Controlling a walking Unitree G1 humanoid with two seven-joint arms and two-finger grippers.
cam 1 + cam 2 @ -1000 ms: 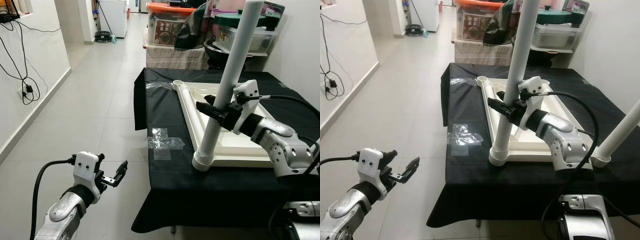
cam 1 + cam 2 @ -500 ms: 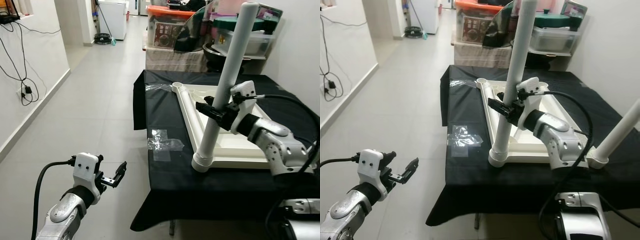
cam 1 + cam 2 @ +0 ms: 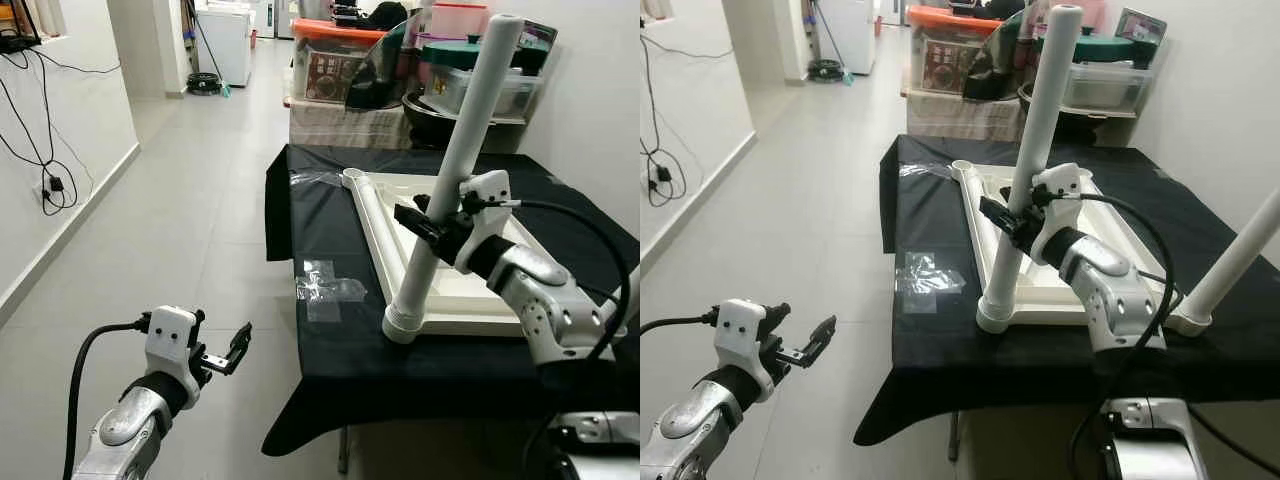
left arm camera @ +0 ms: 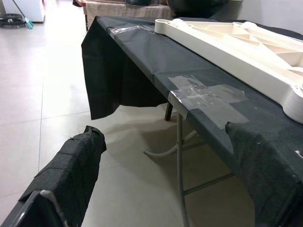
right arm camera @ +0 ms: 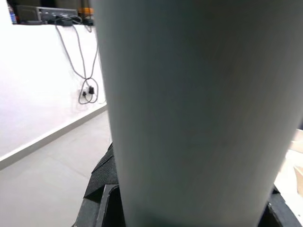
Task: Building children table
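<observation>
A white children's table top [image 3: 378, 215] lies upside down on a black-clothed table [image 3: 330, 350]. A white tube leg [image 3: 455, 180] stands in its near left corner socket [image 3: 401, 324], leaning to the right. My right gripper [image 3: 425, 222] is shut around the leg at mid height; in the right wrist view the leg [image 5: 189, 109] sits close between the fingers. A second leg [image 3: 1230, 265] rises from the near right corner. My left gripper [image 3: 228, 352] hangs open and empty over the floor, left of the table; its fingers [image 4: 80, 165] face the table's edge.
Clear tape patches [image 3: 325, 290] lie on the cloth near the front left edge. Storage boxes and tubs [image 3: 340, 55] stand behind the table. A wall with hanging cables [image 3: 50, 180] runs along the left, with open tiled floor [image 3: 190, 220] between it and the table.
The camera has shifted a little, so the leg's top end is now in view. My right gripper still holds the leg at the same height. The left gripper has not moved.
</observation>
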